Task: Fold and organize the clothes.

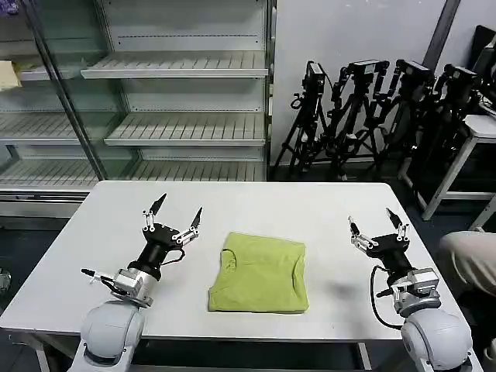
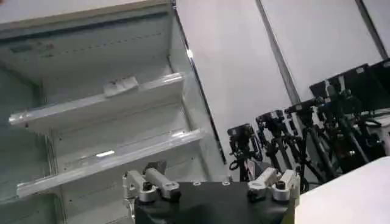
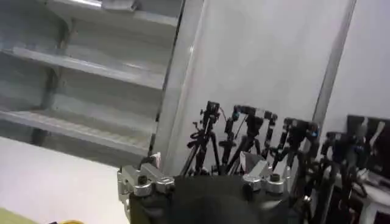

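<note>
Between the two raised grippers, on the white rectangular table (image 1: 310,205): lime yellow-green cotton T-shirt (image 1: 260,273), folded into a compact rectangle, collar toward the left gripper. Left gripper (image 1: 176,211) lifted clear off the tabletop, fingers spread wide, empty, near the shirt's left edge. Right gripper (image 1: 376,222) likewise aloft, fingers splayed apart, holding nothing, well apart from the shirt's right edge. Beyond both, empty grey metal shelving (image 1: 186,66) and black camera tripods (image 1: 364,108).
</note>
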Tool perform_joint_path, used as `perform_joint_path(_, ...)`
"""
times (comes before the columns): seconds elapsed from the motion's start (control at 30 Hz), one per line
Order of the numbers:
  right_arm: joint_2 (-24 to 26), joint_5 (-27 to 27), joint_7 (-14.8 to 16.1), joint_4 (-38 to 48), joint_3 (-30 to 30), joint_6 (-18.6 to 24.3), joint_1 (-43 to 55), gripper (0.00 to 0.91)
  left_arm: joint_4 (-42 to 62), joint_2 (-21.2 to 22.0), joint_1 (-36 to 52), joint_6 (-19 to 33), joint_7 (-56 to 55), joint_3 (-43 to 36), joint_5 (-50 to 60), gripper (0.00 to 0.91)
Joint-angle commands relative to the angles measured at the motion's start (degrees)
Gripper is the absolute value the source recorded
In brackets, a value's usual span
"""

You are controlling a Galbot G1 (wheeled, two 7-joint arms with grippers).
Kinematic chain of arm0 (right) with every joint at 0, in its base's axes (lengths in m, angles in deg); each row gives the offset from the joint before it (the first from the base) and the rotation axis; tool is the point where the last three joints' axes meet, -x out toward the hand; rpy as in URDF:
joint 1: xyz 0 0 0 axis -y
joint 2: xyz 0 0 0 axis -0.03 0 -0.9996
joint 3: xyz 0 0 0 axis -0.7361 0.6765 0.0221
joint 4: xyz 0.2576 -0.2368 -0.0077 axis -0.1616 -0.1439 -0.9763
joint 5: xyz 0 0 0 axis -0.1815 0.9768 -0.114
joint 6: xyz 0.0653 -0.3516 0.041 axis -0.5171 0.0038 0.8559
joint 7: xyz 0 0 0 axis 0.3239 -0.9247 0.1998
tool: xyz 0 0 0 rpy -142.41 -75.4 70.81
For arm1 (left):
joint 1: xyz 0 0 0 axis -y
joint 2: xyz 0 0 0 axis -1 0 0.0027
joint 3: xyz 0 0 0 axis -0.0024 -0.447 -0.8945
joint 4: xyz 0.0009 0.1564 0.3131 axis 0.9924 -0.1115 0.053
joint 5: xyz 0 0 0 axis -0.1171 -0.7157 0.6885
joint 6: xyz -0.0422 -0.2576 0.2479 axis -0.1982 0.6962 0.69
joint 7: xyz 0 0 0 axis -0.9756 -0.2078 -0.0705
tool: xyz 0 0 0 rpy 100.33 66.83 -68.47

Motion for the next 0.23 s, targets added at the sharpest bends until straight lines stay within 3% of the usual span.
perform_joint_path(0.03,0.0,3.5,-0.1,-1.1,-1.2,2.7,-2.1,0.907,0.4,-0.7,-0.3,1.8,0.9,0.3,-1.3,0.907)
perform_joint_path(0.23,0.4,3.7,-2.4,-1.1,0.2,2.8,-1.8,0.907,2.8,0.7,3.1,3.9,1.3,2.9,-0.9,0.907)
